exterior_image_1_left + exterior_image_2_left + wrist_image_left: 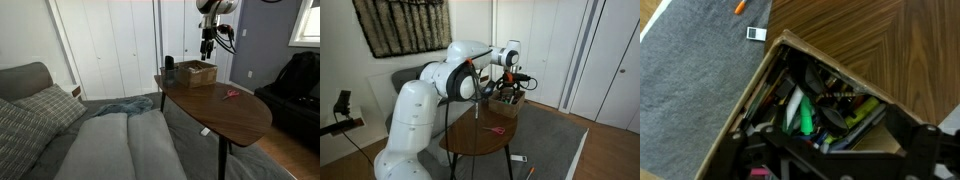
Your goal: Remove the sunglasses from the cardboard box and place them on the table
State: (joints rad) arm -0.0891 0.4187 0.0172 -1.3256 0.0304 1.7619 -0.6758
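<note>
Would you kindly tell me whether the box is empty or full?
Not empty: the wrist view looks into the open box, crowded with items, among them a green one. The sunglasses can be picked out.

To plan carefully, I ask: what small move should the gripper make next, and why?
Probably lower slowly toward the cardboard box: the gripper hangs above it, apart from it, and the sunglasses can be picked out among the clutter in the wrist view.

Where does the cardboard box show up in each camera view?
In an exterior view: cardboard box upper centre, on the table's far end.
In an exterior view: box right of centre, beside the white arm.
Wrist view: its rim runs diagonally; it fills the lower middle.
Shared landmark: the dark wooden table under it.
</note>
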